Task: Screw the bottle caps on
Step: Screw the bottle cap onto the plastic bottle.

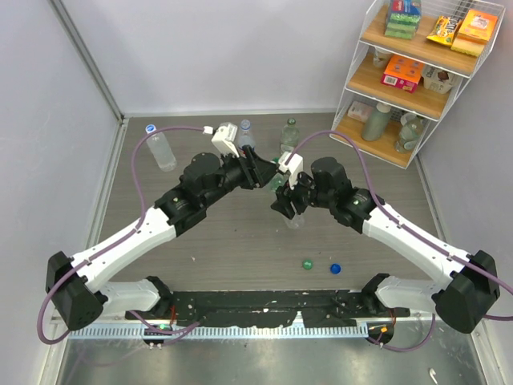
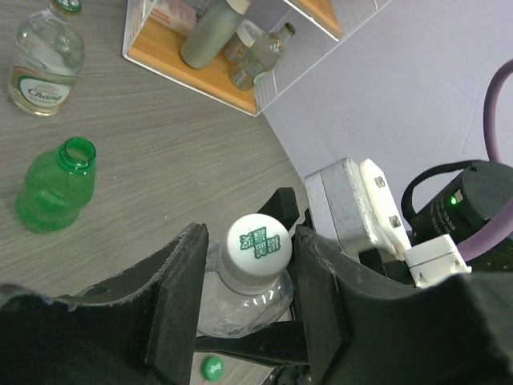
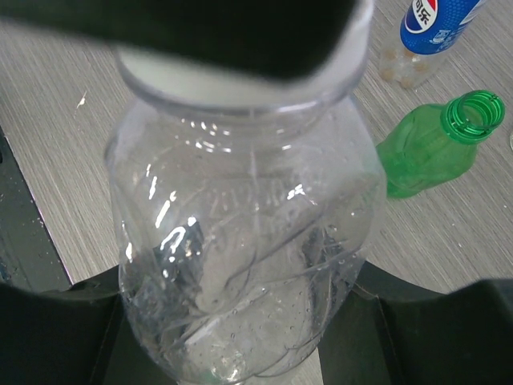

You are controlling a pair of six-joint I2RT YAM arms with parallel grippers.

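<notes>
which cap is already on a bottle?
The white cap, on the clear bottle inside the right gripper; green cap and blue cap lie loose on the table.

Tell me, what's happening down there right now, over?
Right tool clamped on clear bottle. Left tool straddling its white cap, gap on one side. Green bottle open; green cap, blue cap lying loose. Nothing in the way.

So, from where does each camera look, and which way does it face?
Top external: high behind the arm bases, facing down on the grey wood-grain table; the left arm and right arm show whole.
Left wrist: faces along its black fingers to the round white plastic cap.
Right wrist: faces the clear plastic bottle, close, between its fingers.
Both wrist views share the uncapped green plastic bottle.
</notes>
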